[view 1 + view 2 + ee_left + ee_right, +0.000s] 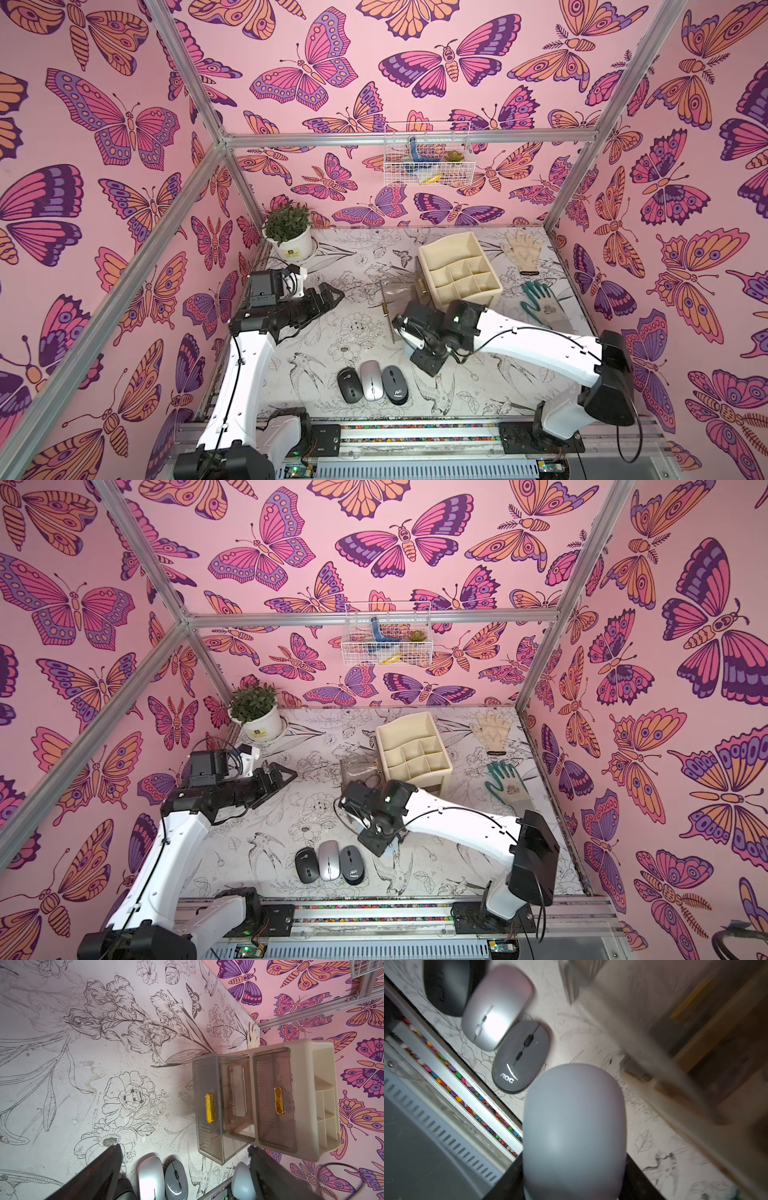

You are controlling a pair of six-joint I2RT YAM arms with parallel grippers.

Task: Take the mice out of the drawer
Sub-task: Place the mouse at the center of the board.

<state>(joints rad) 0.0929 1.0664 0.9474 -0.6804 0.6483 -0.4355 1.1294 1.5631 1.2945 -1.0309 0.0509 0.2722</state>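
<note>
Three mice lie side by side near the table's front edge: a black mouse, a silver mouse and a dark grey mouse. My right gripper is shut on a pale blue mouse, just right of that row and above the table. The right wrist view is blurred. The clear drawer with a yellow handle stands pulled out of the beige organizer. My left gripper hangs open and empty at the left, facing the drawer, its fingers wide apart.
A potted plant stands at the back left. A pale glove and a green glove lie right of the organizer. A wire basket hangs on the back wall. A metal rail runs along the front edge.
</note>
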